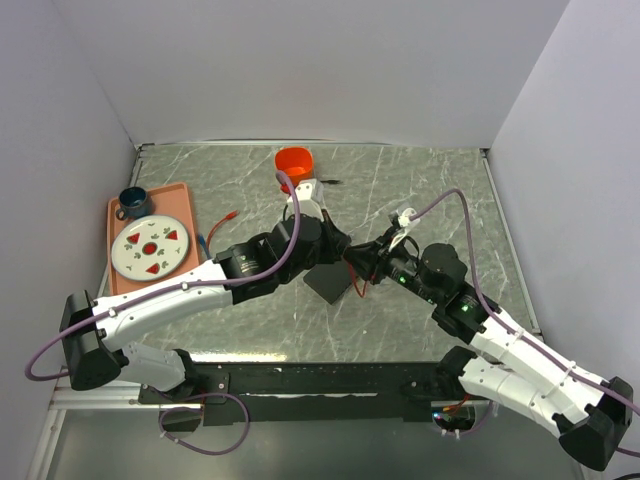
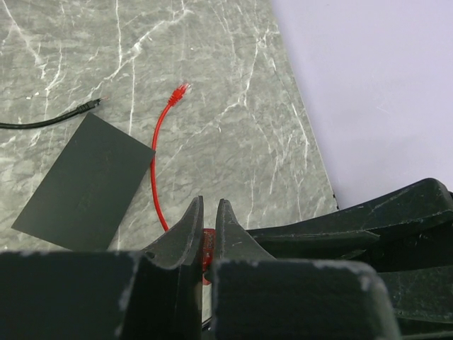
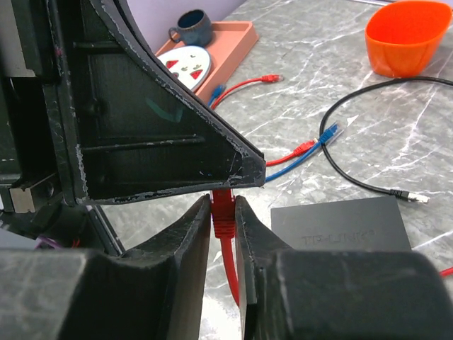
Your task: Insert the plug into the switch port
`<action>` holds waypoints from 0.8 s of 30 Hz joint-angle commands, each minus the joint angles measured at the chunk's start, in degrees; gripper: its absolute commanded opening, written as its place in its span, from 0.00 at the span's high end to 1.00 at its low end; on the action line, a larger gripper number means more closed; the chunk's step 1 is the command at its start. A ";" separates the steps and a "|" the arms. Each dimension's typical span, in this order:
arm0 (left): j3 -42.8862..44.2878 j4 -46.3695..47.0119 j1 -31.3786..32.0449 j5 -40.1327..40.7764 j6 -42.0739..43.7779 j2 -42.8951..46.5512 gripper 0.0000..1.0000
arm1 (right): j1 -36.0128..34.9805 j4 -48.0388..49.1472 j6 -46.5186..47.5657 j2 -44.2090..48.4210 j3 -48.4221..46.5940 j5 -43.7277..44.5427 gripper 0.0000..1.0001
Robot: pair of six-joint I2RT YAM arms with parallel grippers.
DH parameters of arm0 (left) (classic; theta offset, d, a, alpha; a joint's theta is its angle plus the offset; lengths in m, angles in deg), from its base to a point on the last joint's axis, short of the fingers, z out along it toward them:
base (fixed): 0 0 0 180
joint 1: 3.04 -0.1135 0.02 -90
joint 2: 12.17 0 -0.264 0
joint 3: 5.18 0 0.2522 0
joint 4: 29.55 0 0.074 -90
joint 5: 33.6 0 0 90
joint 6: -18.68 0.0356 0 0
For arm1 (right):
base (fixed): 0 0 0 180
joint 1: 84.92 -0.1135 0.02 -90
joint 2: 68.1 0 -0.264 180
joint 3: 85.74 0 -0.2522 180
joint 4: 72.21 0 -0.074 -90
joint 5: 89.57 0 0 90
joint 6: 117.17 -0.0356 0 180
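Observation:
The red plug (image 3: 223,212) on its red cable (image 2: 156,170) is between both grippers above the table. My right gripper (image 3: 223,202) is part open around the plug's body, with the cable hanging below. My left gripper (image 2: 209,212) is shut on the same plug's (image 2: 207,248) front end. In the top view the left gripper (image 1: 345,252) and right gripper (image 1: 358,262) meet tip to tip just above the flat black box (image 1: 330,282). The box also shows in the left wrist view (image 2: 85,180) and the right wrist view (image 3: 340,223). Its switch port is not visible.
An orange cup (image 1: 294,160) stands at the back. A tray (image 1: 186,200) with a plate (image 1: 150,247) and a mug (image 1: 132,203) is at the left. A black cable (image 3: 354,177), a blue cable (image 3: 311,152) and another red cable (image 3: 248,85) lie behind the box.

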 commanded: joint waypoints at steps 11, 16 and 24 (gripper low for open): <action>1.50 2.51 0.36 1.40 -0.49 2.75 0.99 | -1.25 2.80 -0.08 0.92 -0.20 -2.63 0.69; 0.45 3.74 0.27 1.05 -0.75 3.63 0.99 | -1.34 2.72 0.10 0.57 0.06 -3.15 0.83; 0.01 4.88 0.36 -0.87 -0.23 3.71 0.92 | -1.34 2.81 -0.17 -0.66 0.50 -3.25 1.00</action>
